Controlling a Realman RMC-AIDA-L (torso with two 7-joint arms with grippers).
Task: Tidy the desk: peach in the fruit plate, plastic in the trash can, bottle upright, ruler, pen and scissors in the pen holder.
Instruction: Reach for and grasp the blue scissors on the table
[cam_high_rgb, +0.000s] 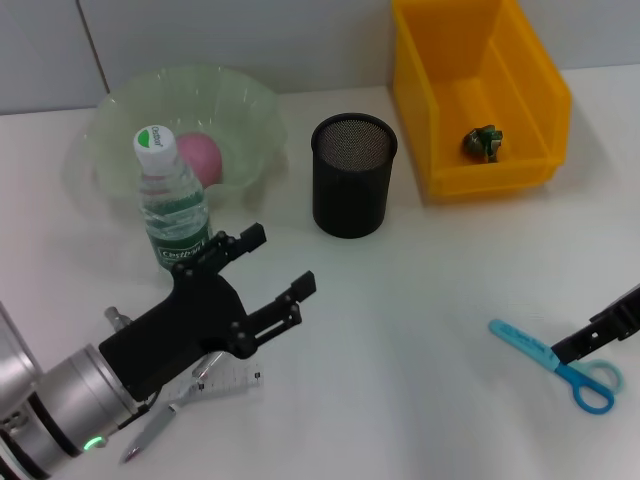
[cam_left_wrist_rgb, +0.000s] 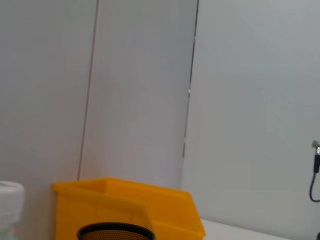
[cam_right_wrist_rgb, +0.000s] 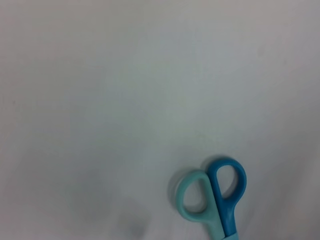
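The left gripper (cam_high_rgb: 276, 262) hovers, fingers spread, beside the upright water bottle (cam_high_rgb: 172, 203), its green label readable. The right gripper (cam_high_rgb: 600, 335), fingers' state unclear, overlaps the scissors (cam_high_rgb: 553, 363).

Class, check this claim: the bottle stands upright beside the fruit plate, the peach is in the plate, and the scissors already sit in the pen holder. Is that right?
Not quite. The head view shows the scissors lying on the desk, apart from the pen holder. The bottle does stand upright beside the fruit plate, with the peach in it.
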